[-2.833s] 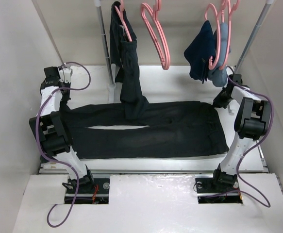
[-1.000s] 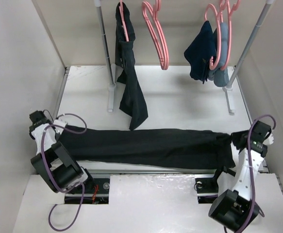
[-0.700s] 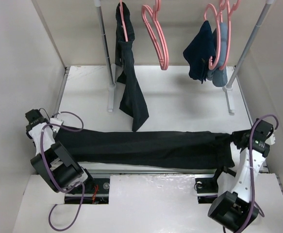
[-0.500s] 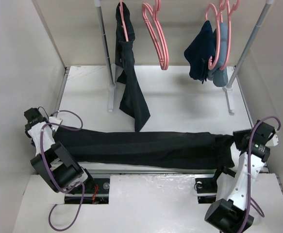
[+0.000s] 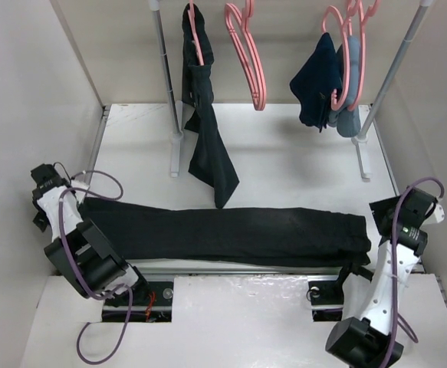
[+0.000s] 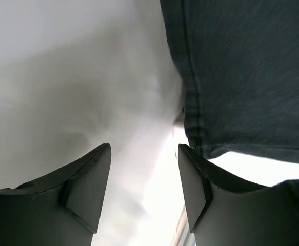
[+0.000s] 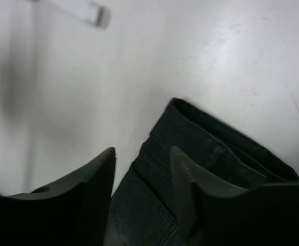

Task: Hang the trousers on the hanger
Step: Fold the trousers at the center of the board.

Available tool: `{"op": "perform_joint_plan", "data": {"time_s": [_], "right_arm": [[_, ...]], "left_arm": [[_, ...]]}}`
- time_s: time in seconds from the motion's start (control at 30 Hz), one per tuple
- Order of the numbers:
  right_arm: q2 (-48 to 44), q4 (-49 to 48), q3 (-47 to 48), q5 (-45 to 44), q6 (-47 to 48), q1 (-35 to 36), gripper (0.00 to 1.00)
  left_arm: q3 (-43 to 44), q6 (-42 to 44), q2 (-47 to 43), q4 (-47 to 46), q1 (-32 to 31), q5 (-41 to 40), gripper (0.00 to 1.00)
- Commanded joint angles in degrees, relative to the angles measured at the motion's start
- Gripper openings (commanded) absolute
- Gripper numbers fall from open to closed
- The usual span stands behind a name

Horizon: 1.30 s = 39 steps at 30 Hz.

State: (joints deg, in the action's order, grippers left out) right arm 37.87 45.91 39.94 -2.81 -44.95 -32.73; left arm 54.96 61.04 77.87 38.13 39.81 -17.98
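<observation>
Jaws of the left gripper (image 6: 144, 189) are seen spread, with nothing held between them; a seamed end of the long plain black fabric trousers (image 5: 223, 230) is seen just beyond its right finger. Jaws of the right gripper (image 7: 141, 189) are likewise parted, and the other end of the trousers is seen beyond and under the gap, unpinched.

The trousers are laid folded lengthwise into one narrow band along the near edge of the white table (image 5: 300, 153), stretched almost from the left edge to the right edge. Each gripper is placed just outside one end of the band, near the near corners.

The thin pink plastic hanger (image 5: 246, 60), bare, is hung by its hook from the grey metal rack (image 5: 165, 77) at the far edge, well apart from the trousers. A second dark pair of trousers (image 5: 204, 146) is draped over another pink hanger to its left. A navy-blue garment (image 5: 315, 84) is hung among further pink hangers towards the far right corner.
</observation>
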Motion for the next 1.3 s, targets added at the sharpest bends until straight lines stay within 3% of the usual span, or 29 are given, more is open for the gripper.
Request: {"op": "perform_joint_plan", "data": {"time_s": [0.0, 0.07, 0.17, 0.37, 0.47, 0.53, 0.6, 0.67, 0.77, 1.0, 1.1, 1.27], "right_arm": [[-0.43, -8.73, 2.77, 8.93, 6.27, 3.27, 0.49], [1.24, -9.26, 2.25, 9.93, 6.28, 5.56, 0.44], [2.56, -7.51, -0.38, 3.29, 5.06, 13.55, 0.42], [9.14, -10.31, -9.34, -2.28, -9.96, 40.05, 0.41], [14.42, -14.17, -12.34, -2.9, -18.31, 49.39, 0.44], [18.2, -16.64, -14.28, -1.33, -22.44, 52.14, 0.46], [20.39, -16.64, -12.27, -5.27, -23.61, 54.52, 0.52], [24.08, -16.64, -10.95, -5.28, -22.82, 53.13, 0.59], [30.91, -19.46, -7.61, -2.38, -17.39, 48.3, 0.61], [48.5, -19.98, 8.82, -11.42, -4.04, 41.79, 0.61], [53.69, -22.18, 15.67, -10.12, 3.43, 38.97, 0.61], [51.45, -19.2, 21.05, -10.9, 6.8, 39.49, 0.68]], "left_arm": [[4.89, -2.58, -1.74, 7.2, -3.32, 9.87, 0.52], [4.29, -3.81, -3.94, 7.92, -8.31, 12.87, 0.52], [2.27, -8.02, -1.86, 7.93, -10.98, 17.09, 0.52], [-4.06, -14.8, 3.52, -1.99, -13.62, 10.34, 0.52], [-6.97, -17.26, 5.18, -7.95, -15.55, 7.44, 0.52], [-7.5, -19.19, 6.85, -10.26, -17.04, 6.21, 0.52], [-8.11, -20.51, 8.26, -12.37, -17.05, 5.58, 0.52], [-8.11, -21.66, 10.28, -13.07, -17.57, 5.58, 0.52], [-6.98, -22.98, 12.21, -14.48, -17.58, 5.58, 0.52], [-2.76, -25.87, 16.7, -18.79, -17.58, 5.06, 0.52], [0.67, -27.72, 18.02, -17.39, -17.58, 7.77, 0.52], [-0.36, -28.34, 15.39, -15.89, -19.33, 11.38, 0.52]]}}
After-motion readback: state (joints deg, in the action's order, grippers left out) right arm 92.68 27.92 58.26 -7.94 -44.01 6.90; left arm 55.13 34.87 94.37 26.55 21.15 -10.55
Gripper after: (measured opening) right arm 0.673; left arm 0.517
